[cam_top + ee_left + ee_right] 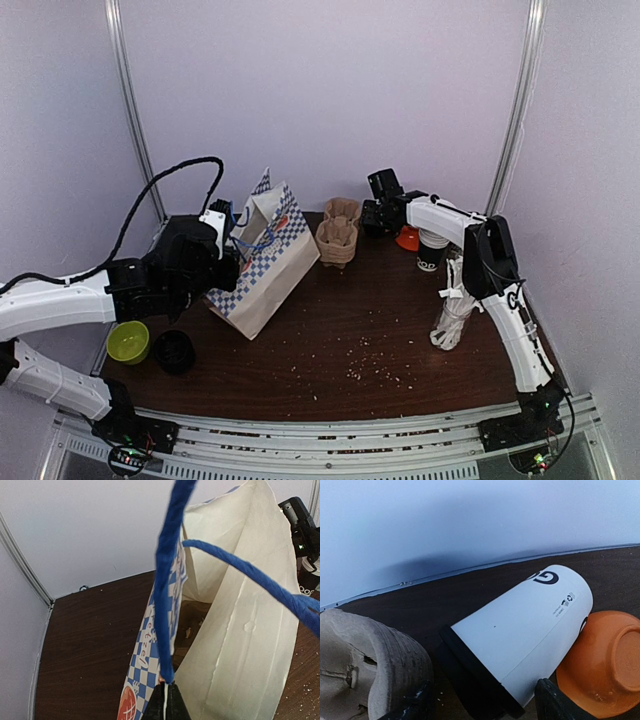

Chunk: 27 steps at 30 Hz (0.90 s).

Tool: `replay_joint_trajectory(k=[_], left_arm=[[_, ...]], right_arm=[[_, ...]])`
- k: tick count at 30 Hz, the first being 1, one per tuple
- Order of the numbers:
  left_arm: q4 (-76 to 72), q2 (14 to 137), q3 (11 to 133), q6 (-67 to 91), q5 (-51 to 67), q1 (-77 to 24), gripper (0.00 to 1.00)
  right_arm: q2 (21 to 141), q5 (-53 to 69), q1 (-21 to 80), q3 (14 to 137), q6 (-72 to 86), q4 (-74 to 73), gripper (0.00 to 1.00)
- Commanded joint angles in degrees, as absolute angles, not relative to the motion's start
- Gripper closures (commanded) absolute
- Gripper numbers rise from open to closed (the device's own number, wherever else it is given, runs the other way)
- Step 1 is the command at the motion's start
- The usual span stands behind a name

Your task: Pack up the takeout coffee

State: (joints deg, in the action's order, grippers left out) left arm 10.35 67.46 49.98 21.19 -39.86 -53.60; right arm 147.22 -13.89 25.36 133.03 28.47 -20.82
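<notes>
Spill and topple risks while packing

Top view: the checked paper bag leans at 10 o'clock, with the pulp carrier tray at 12 and the right gripper at the tray's 3. Left wrist: the left gripper pinches the blue cord handle, so a tug could topple the bag. Right wrist: fingers flank the tilted lidded cup. I cannot tell whether they press it, and it may slip or leak.

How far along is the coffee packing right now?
Done: nothing packed; the cup and carrier tray sit outside the bag. In hand: the left fingers pinch its blue handle, holding it up; the cup lies tilted between the right fingers, grip unclear. Left: cup into tray, tray into bag.
</notes>
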Motion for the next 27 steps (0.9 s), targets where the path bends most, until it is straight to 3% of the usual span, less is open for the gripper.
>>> replay_joint_trajectory(k=[1,8,13,21,27], left_arm=[[10.1,68.0,49.8,21.8,-39.4,-53.3,1.0],[10.2,67.9,49.6,21.8,-39.6,-53.3,1.0],[10.2,67.9,49.6,21.8,-39.8,-53.3,1.0],[10.2,67.6,49.6,21.9,-39.7,-53.3,1.0],[10.3,66.9,49.7,22.1,-39.6,-53.3,1.0]], right_arm=[[147.7,-15.2,25.0,134.1,27.7,-22.2,0.32],[148.1,-15.4,24.6,133.9,27.5,-22.4,0.5],[148.0,-15.3,24.6,133.6,27.3,-22.5,0.54],[145.4,-14.7,24.8,131.0,27.5,-21.8,0.7],[140.2,-14.3,25.9,126.1,27.3,-20.9,0.74]])
